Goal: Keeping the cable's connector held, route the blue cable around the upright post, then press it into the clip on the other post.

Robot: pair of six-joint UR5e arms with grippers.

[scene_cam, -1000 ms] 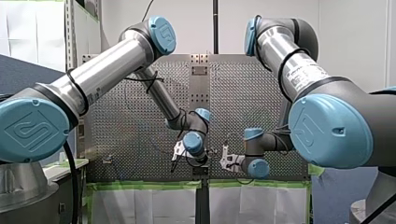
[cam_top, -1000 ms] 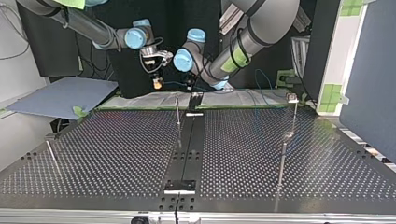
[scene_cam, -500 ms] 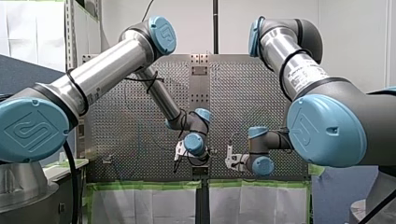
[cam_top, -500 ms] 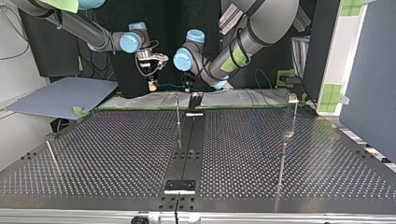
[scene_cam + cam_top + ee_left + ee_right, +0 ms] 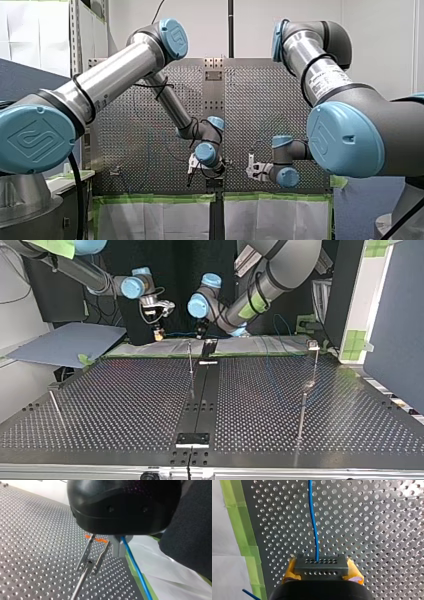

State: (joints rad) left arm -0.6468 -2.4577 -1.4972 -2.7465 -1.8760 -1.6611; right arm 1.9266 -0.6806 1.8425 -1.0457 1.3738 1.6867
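The right wrist view shows my right gripper [image 5: 322, 576] with its yellow pads shut on the grey connector [image 5: 321, 564]. The blue cable [image 5: 314, 522] runs straight ahead from it over the perforated plate. My left gripper [image 5: 117, 540] is a black body. The blue cable [image 5: 136, 567] comes out from under it beside a grey finger. A thin metal post with a forked clip [image 5: 90, 559] stands just ahead of it. In the top view, my right gripper [image 5: 157, 333] and left gripper [image 5: 201, 331] hang over the table's far edge, with the cable [image 5: 180, 333] stretched between them.
An upright post [image 5: 190, 359] stands at the far centre of the table, another post [image 5: 314, 362] at the top view's right. Green tape [image 5: 244, 537] lines the plate's edge. A grey board [image 5: 65, 342] lies off the table at the top view's left.
My right gripper has moved toward the top view's left with the connector, away from my left gripper. The cable span between them has lengthened. My left gripper has barely shifted.
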